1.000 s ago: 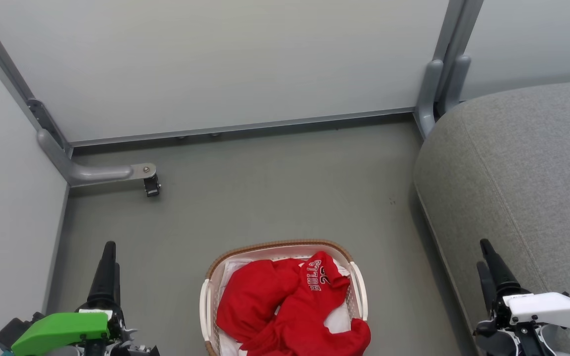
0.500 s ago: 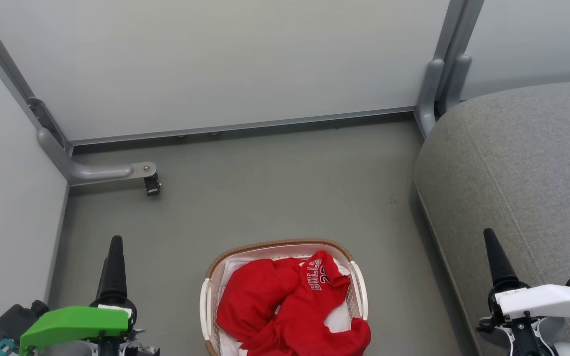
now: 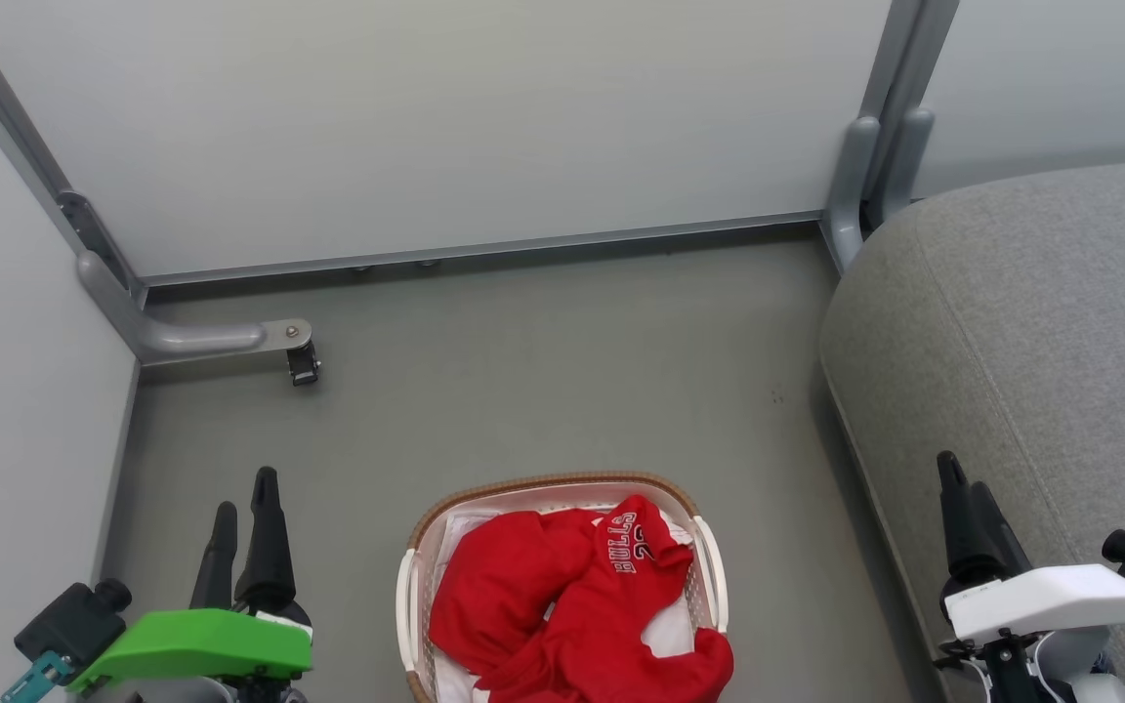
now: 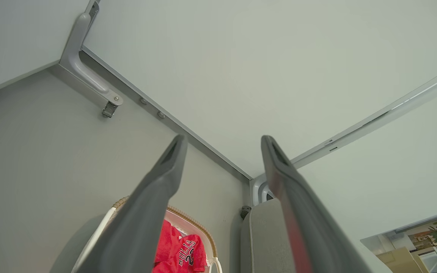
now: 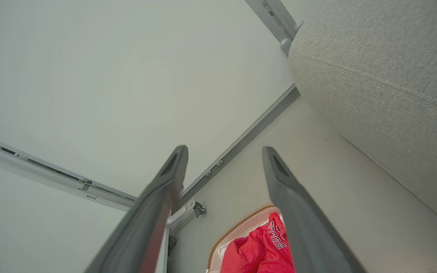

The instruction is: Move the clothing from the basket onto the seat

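The clothing (image 3: pixel 562 605), red fabric with "BULLS" lettering, lies heaped in the basket (image 3: pixel 543 483), which stands on the floor at the bottom centre of the head view. The light-grey seat (image 3: pixel 1031 342) is at the right. My left gripper (image 3: pixel 245 493) hovers left of the basket, open and empty. My right gripper (image 3: pixel 963 474) is open and empty in front of the seat's near edge, right of the basket. In the left wrist view, the open left gripper (image 4: pixel 223 138) frames the clothing (image 4: pixel 180 254) and seat (image 4: pixel 264 235). In the right wrist view, the open right gripper (image 5: pixel 225 148) points past the clothing (image 5: pixel 256 250) and seat (image 5: pixel 374 76).
Pale partition panels wall in the far and left sides. A grey metal foot with a small caster (image 3: pixel 299 366) juts onto the floor at the far left. Bare grey floor (image 3: pixel 562 371) lies between the basket and the far panel.
Both wrists have turned, so each gripper's two fingers now stand side by side. The left gripper has drifted right, toward the basket. The clothing and basket have not moved.
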Robot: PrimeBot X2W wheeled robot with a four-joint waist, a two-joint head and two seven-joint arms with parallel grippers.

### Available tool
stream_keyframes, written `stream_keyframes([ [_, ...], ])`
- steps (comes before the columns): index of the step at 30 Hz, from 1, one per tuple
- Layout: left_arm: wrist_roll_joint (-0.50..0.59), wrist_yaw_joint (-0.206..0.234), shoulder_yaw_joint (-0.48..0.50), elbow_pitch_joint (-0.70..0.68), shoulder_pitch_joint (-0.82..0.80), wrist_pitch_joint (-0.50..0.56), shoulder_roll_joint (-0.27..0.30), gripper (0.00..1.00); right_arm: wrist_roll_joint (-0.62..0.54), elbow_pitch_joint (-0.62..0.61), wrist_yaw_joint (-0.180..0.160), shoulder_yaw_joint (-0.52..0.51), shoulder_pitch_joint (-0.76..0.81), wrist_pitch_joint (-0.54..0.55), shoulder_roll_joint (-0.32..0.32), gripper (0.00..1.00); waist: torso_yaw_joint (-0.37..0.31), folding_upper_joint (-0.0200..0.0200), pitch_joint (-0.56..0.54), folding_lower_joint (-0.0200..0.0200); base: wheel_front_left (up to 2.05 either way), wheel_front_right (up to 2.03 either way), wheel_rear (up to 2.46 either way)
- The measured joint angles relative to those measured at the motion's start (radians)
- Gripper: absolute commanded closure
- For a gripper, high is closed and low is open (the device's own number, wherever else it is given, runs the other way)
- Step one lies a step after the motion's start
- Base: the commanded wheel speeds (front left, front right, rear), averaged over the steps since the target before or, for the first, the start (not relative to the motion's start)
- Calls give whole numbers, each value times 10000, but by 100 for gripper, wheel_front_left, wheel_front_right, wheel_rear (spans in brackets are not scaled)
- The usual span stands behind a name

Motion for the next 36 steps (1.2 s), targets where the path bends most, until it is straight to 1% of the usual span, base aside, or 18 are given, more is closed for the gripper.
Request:
stream_keyframes([
  [3,679,0,-96,-27,93,-94,0,0,-500,-59,0,38,44,-102,-4,0,8,0,0,0,0,0,0],
  [9,1538,161,-215,-54,248,-263,2,0,-1333,-75,0,67,147,-291,-12,0,41,0,-2,0,0,0,0],
  [16,2552,247,-280,-13,435,-447,8,0,-2220,-46,0,142,153,-479,-21,0,78,0,-17,0,0,0,0],
  [26,3628,259,-295,61,552,-719,12,0,-3367,-40,0,291,187,-736,-36,0,107,0,-17,0,0,0,0],
  [36,4399,263,-395,157,606,-968,17,0,-4410,-58,0,422,238,-997,-48,0,141,0,-17,0,0,0,0],
])
